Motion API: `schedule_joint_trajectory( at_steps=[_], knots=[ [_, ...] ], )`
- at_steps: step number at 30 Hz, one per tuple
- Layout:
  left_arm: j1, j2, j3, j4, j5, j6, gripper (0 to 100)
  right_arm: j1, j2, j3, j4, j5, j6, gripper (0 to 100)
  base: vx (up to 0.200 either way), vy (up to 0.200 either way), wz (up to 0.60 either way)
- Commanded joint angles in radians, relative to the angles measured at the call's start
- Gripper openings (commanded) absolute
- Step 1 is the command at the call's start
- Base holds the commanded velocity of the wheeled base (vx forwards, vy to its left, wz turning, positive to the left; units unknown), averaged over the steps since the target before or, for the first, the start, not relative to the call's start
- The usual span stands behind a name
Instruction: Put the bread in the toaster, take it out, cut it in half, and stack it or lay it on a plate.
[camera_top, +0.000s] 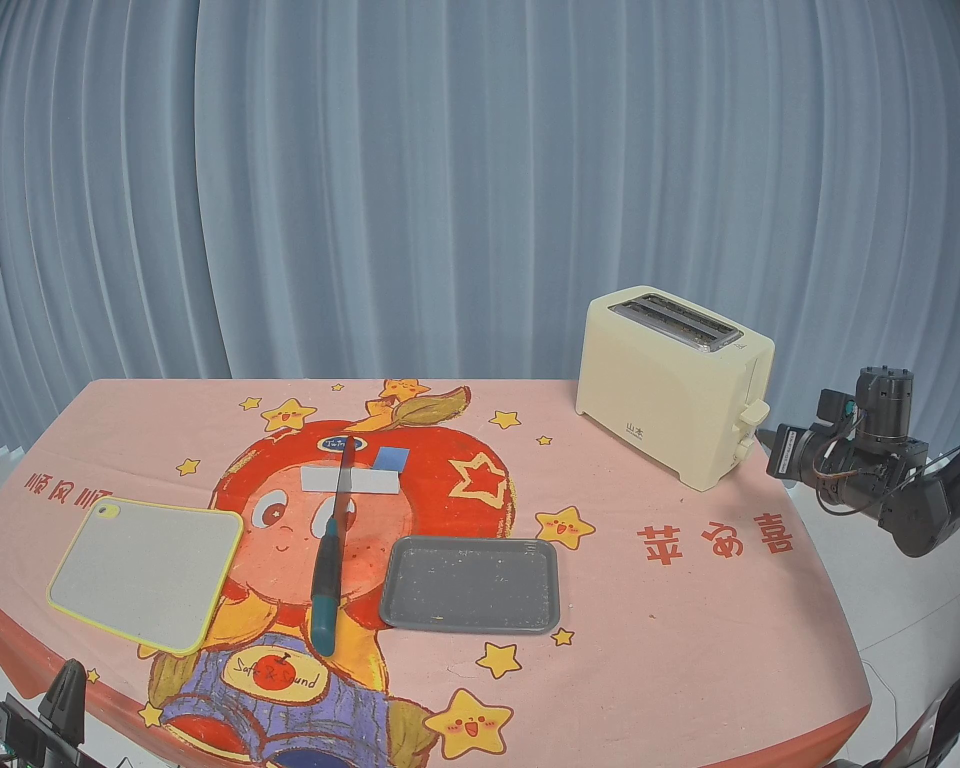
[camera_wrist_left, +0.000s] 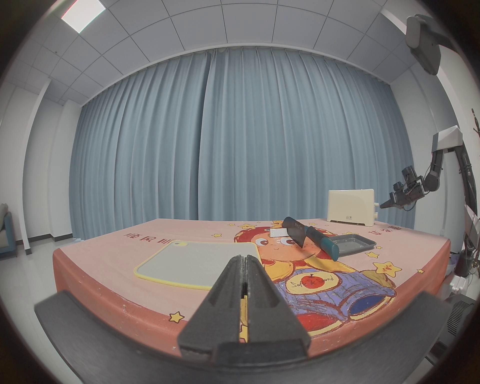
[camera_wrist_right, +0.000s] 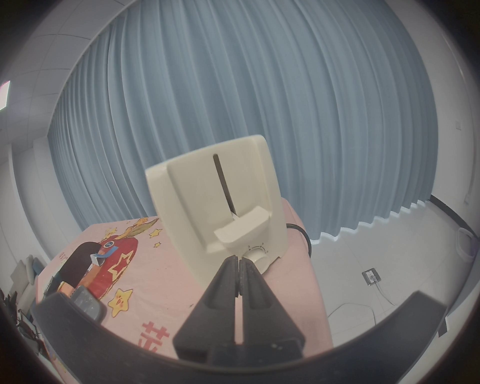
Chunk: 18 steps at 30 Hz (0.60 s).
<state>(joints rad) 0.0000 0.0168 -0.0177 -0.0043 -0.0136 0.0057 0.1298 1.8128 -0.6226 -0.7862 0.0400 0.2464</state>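
A cream two-slot toaster (camera_top: 675, 385) stands at the back right of the table, its lever (camera_wrist_right: 243, 225) at the bottom of its slot. My right gripper (camera_wrist_right: 239, 261) is shut with nothing in it, its tips just under the lever by the dial; from the head camera the right gripper (camera_top: 764, 434) is off the toaster's right end. A teal-handled knife (camera_top: 330, 560) lies mid-table between a green-rimmed cutting board (camera_top: 145, 570) and a grey tray (camera_top: 470, 585). My left gripper (camera_wrist_left: 245, 260) is shut and holds nothing, low before the table's front left edge.
A white tape strip (camera_top: 350, 480) lies under the knife's blade and a blue patch to the right of it. The pink printed cloth has free room in front of the toaster and behind the board. A blue curtain hangs behind the table.
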Motion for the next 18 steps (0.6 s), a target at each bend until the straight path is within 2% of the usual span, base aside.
schedule_joint_trajectory(
  at_steps=[1, 18],
  knots=[
    [0.000, -0.009, 0.018, 0.000, 0.000, 0.000, 0, 0.002, 0.060, 0.004, -0.067, -0.026, 0.002, 0, 0.000, 0.000, 0.00],
    [0.000, -0.009, 0.018, 0.000, 0.000, 0.000, 0, 0.002, 0.065, -0.002, -0.068, -0.026, 0.005, 0, 0.000, 0.000, 0.00]
  ],
)
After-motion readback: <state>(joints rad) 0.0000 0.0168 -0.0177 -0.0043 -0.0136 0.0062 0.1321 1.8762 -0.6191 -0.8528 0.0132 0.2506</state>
